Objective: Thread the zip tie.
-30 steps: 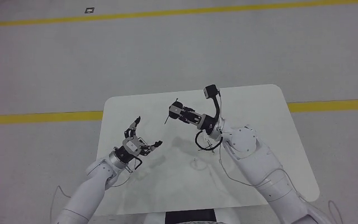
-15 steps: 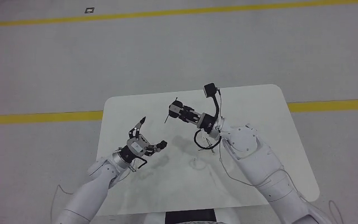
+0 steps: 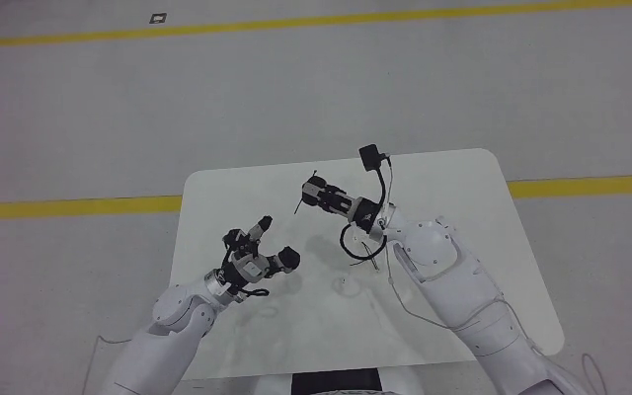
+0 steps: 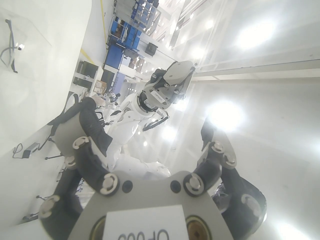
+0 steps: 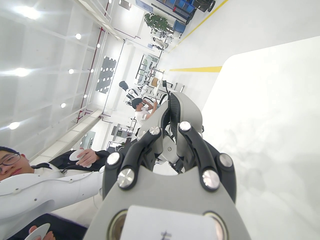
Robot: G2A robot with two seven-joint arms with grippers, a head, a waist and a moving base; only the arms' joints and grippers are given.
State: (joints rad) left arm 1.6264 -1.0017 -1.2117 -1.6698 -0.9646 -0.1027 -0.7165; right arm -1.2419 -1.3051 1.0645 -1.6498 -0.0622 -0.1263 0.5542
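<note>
White table [image 3: 454, 188], two arms, zip tie held near mid-frame.
Left gripper [image 3: 275, 242], lower left, gapes wide and holds nothing. Right gripper [image 3: 309, 193], centre, is pinched tight on the thin black zip tie [image 3: 299, 204], whose ends stick out past the fingers. A small speck [image 3: 343, 284] lies on the table below them.

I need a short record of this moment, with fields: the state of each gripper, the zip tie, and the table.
left gripper: open, holds nothing, over the left part of the table
right gripper: shut on the zip tie, over the middle of the table
zip tie: thin, dark, sticks out past the closed fingertips
table: white, with rounded corners
</note>
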